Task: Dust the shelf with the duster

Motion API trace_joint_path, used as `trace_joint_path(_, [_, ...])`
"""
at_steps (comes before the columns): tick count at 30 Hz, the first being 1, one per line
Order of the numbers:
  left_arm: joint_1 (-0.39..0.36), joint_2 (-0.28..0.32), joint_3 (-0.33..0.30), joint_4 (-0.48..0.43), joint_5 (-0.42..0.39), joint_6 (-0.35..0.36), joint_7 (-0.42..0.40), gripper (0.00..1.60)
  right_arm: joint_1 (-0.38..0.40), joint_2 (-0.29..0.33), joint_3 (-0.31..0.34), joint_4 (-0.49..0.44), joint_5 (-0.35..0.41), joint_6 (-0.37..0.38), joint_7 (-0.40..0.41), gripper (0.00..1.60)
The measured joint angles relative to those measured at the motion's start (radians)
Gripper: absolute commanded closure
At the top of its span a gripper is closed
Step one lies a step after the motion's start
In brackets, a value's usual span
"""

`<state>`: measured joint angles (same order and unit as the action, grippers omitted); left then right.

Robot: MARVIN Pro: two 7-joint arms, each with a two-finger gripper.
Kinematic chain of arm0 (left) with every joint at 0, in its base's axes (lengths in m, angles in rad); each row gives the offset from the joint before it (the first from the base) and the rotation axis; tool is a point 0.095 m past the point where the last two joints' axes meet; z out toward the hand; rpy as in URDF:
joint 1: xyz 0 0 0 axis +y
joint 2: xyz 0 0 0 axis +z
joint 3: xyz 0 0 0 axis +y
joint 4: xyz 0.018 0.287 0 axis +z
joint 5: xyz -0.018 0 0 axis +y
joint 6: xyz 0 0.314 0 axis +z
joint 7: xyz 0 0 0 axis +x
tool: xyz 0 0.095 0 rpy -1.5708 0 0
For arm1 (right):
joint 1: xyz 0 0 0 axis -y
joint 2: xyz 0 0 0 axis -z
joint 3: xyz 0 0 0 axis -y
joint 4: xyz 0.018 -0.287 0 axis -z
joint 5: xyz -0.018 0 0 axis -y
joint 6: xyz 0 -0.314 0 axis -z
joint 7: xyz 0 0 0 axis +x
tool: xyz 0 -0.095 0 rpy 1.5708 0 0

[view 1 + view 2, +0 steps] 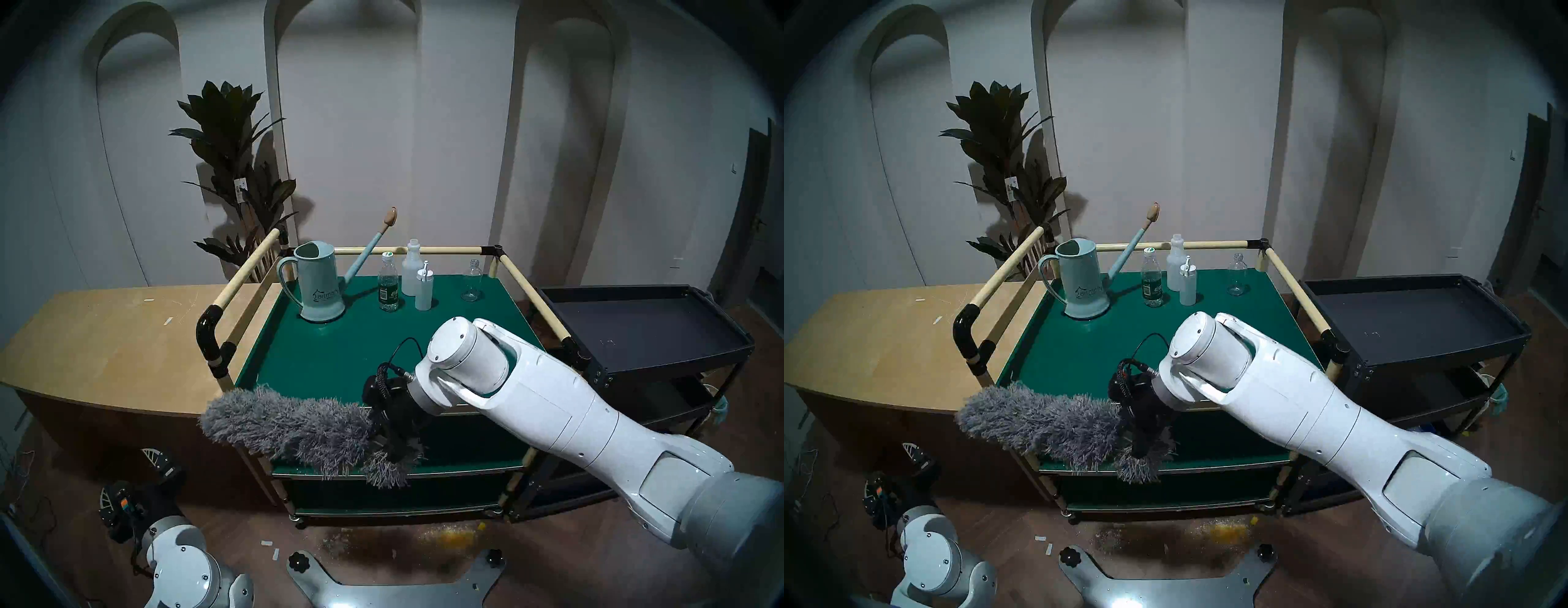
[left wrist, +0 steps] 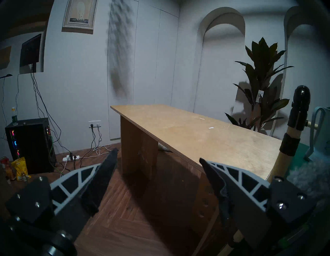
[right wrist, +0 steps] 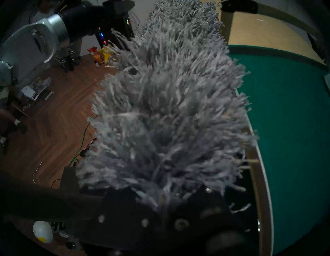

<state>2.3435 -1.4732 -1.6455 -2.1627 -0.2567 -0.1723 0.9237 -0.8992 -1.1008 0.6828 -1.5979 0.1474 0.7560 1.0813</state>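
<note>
The shelf (image 1: 339,352) is a three-tier cart with dark green boards and cream rails; its top board also shows in the right wrist view (image 3: 285,107). The grey fluffy duster (image 1: 288,420) lies along the top tier's front edge. Its tip passes the front left corner, and its strands hang over the front rail. It fills the right wrist view (image 3: 169,107). My right gripper (image 1: 388,424) is shut on the duster's near end, its fingers buried in strands. My left gripper (image 2: 158,155) is open and empty, left of the shelf (image 1: 131,479).
A pale blue watering can (image 1: 318,284), a water bottle (image 1: 388,282), two white bottles (image 1: 418,280) and a clear glass bottle (image 1: 471,280) stand at the top board's back. A light wooden cabinet (image 1: 106,344) adjoins on the left, a black tray cart (image 1: 636,322) on the right.
</note>
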Motion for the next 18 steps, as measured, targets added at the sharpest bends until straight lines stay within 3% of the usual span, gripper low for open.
trace_joint_path(18, [-0.118,0.099,0.045,0.044,-0.027,0.077,-0.168,0.00,-0.065,0.151,0.297,0.119,0.058,0.113,-0.191,1.60])
